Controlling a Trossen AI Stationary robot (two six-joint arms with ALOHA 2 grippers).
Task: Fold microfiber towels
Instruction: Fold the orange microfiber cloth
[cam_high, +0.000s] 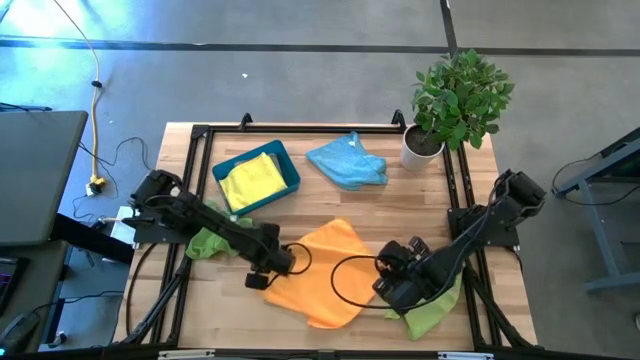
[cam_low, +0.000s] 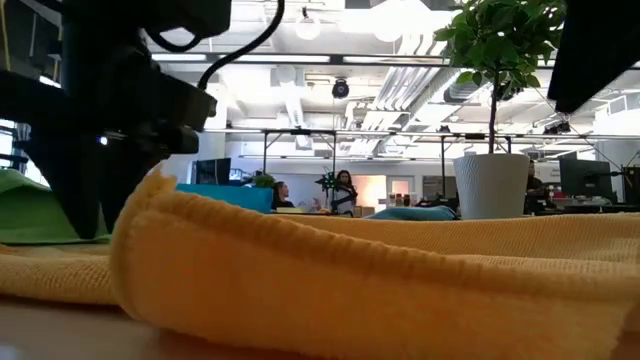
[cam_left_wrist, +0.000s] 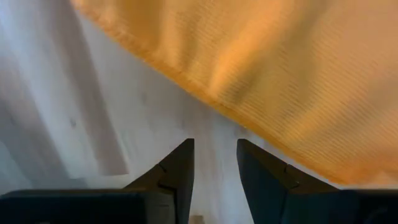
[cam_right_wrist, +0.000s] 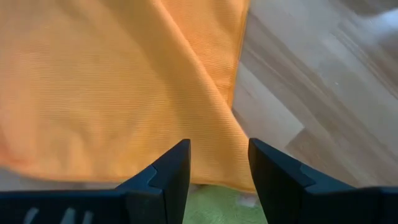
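Observation:
An orange towel (cam_high: 320, 270) lies spread and rumpled on the wooden table (cam_high: 400, 210), near its front middle. My left gripper (cam_high: 262, 280) hangs open, pointing down over bare wood just off the towel's left edge (cam_left_wrist: 205, 93). My right gripper (cam_high: 392, 285) stands open above the towel's right edge (cam_right_wrist: 230, 81), with nothing between its fingers. One lime green towel (cam_high: 208, 242) lies under the left arm. Another (cam_high: 432, 312) lies under the right arm and shows below the right fingers (cam_right_wrist: 217, 205). A yellow towel (cam_high: 250, 180) rests in the teal tray (cam_high: 290, 165). A light blue towel (cam_high: 347, 162) is bunched at the far middle.
A potted plant (cam_high: 455, 100) in a white pot stands at the far right corner. A black frame (cam_high: 300, 128) runs along the table's edges. Bare wood shows between the tray, the blue towel and the orange towel. In the low view, people (cam_low: 340, 190) show in the room behind.

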